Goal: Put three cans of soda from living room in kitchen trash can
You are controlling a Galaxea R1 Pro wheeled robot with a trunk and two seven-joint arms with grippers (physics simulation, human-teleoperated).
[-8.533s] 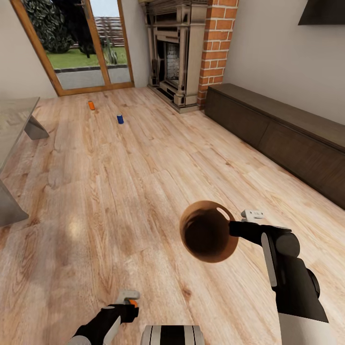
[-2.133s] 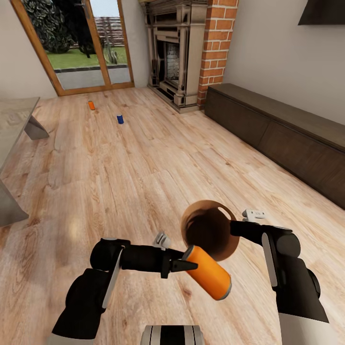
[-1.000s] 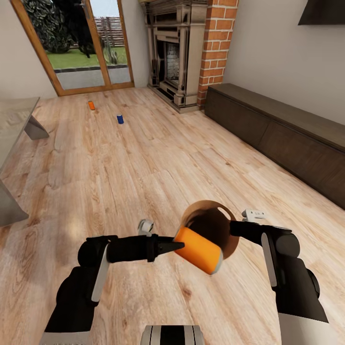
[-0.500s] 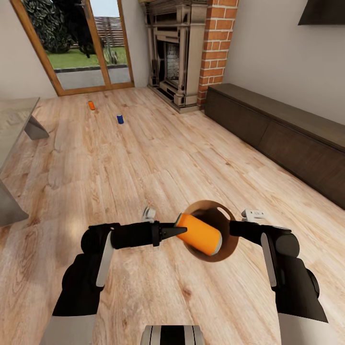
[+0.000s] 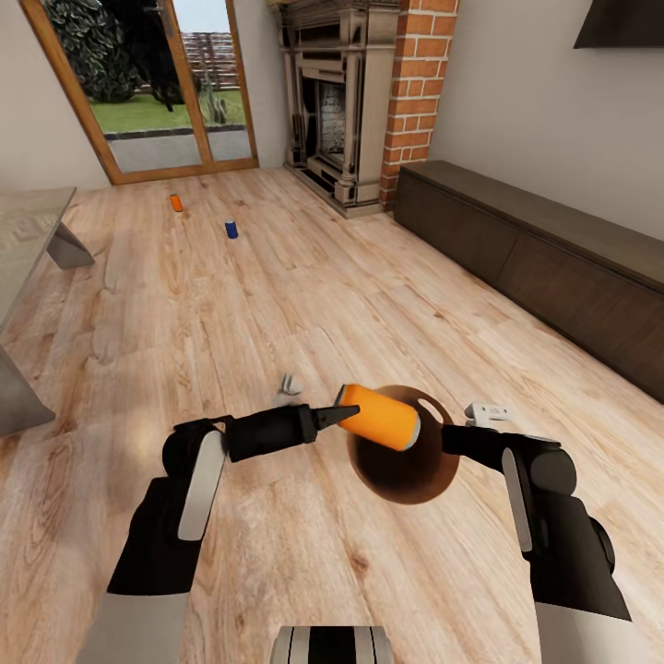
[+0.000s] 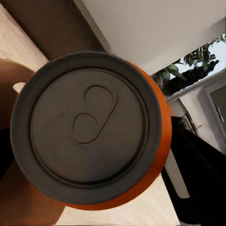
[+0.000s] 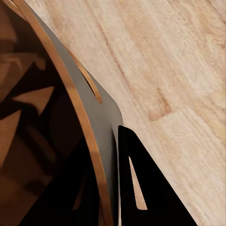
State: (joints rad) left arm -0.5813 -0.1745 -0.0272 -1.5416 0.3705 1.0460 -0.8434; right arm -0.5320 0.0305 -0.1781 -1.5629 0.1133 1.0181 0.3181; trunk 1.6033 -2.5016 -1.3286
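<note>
Left claw [image 5: 339, 414] was clamped on an orange soda can [image 5: 378, 417], lying sideways at its tips, over the trash can's [image 5: 433, 484] far rim. Right claw [image 5: 449, 439] gripped that rim. Other orange can [image 5: 175, 202] and blue can [image 5: 231, 229] sat on floor, well beyond both claws.

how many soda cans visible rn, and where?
3. One orange can in the left gripper, over the bin held by the right gripper. Another orange can and a blue can on the floor near the glass doors.
</note>
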